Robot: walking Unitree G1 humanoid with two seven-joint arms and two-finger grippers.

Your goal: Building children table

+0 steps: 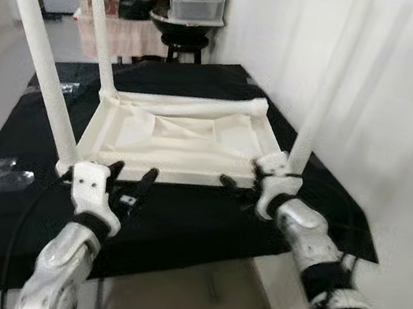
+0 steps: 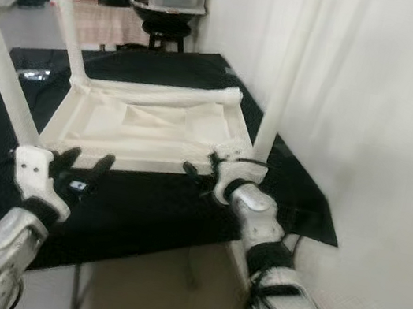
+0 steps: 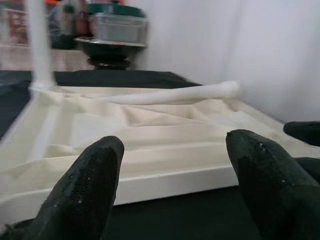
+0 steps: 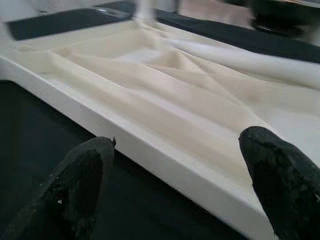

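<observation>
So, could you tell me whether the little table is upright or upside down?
Upside down: the table lies top-down on the black cloth, legs pointing up.

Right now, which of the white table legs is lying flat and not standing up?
The leg along the far edge of the upturned table top, lying flat. The other three stand upright at corners: near left, far left, near right.

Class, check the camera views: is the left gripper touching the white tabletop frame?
Apart. In the left wrist view, the left gripper is open, with black cloth showing between its fingers, below the tabletop frame.
</observation>
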